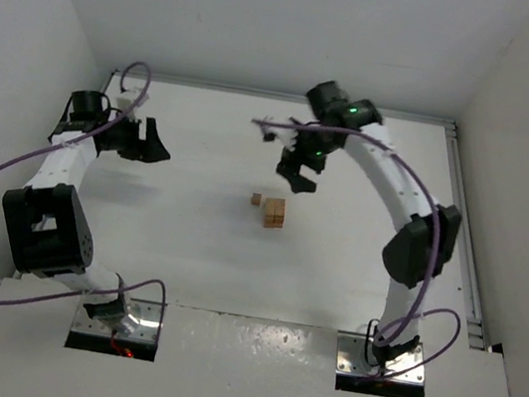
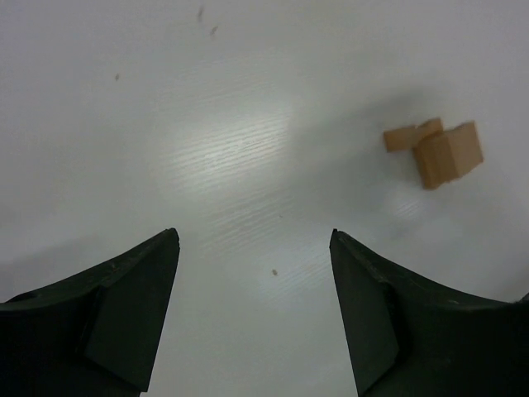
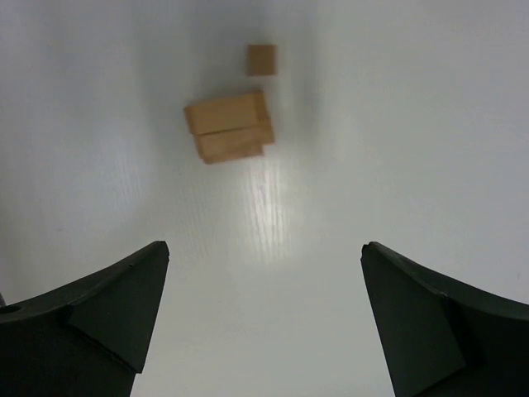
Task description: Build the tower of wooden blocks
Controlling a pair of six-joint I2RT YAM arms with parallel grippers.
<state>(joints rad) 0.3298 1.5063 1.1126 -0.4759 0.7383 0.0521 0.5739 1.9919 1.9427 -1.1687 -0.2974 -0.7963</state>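
The tower [image 1: 274,213] is a small stack of tan wood blocks near the table's middle. It also shows in the left wrist view [image 2: 448,154] and in the right wrist view [image 3: 228,126]. One loose small cube [image 1: 256,199] lies just left of it, also seen in the right wrist view [image 3: 261,59] and partly behind the stack in the left wrist view [image 2: 407,136]. My right gripper [image 1: 300,176] hangs open and empty a little behind the tower. My left gripper [image 1: 156,151] is open and empty far to the left.
The white table [image 1: 188,237] is walled by white panels at the back and sides. A raised rail [image 1: 462,220] runs along the right edge. Purple cables loop around both arms.
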